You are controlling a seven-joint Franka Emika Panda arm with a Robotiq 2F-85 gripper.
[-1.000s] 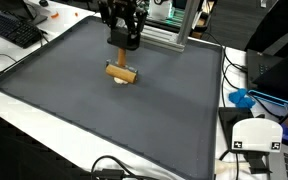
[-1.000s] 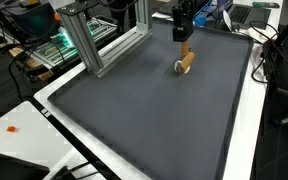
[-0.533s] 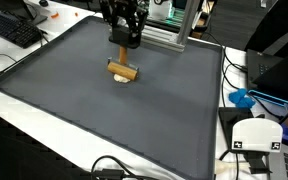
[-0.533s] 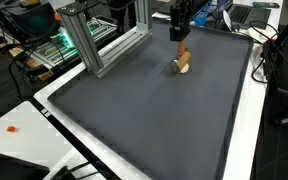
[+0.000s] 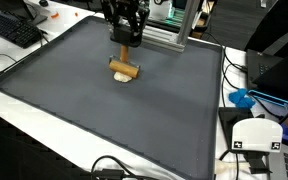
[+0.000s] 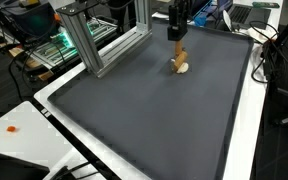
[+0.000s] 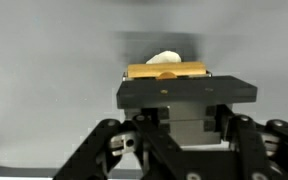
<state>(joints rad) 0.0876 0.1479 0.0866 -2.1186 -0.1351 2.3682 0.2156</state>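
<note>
Wooden and pale tan, a T-shaped tool (image 5: 124, 68) hangs from the gripper (image 5: 125, 40) over roughly the middle of a dark grey mat (image 5: 104, 120). The claw is pinched tight on the tool's upright stem, so the crossbar sits level a stem's length below the black fingers. In the wrist view the crossbar (image 7: 167, 71) shows as a tan strip just past the gripper (image 7: 187, 95), with a small white piece (image 7: 164, 58) peeping out beyond it. That white piece (image 5: 124, 81) lies under the crossbar in an exterior view, possibly a pad or bristles, though the pictures are too coarse to say, nor do they show whether it touches the mat. From the opposite side, the gripper (image 6: 176, 30) and the tool (image 6: 180, 64) stand near the mat's middle, with an aluminium frame (image 6: 84, 40) well apart on the mat's edge. A black keyboard (image 5: 14, 28) rests on the white table beyond the mat, and a white device (image 5: 256, 135) sits off its near corner, a blue object (image 5: 242, 98) just behind it.
</note>
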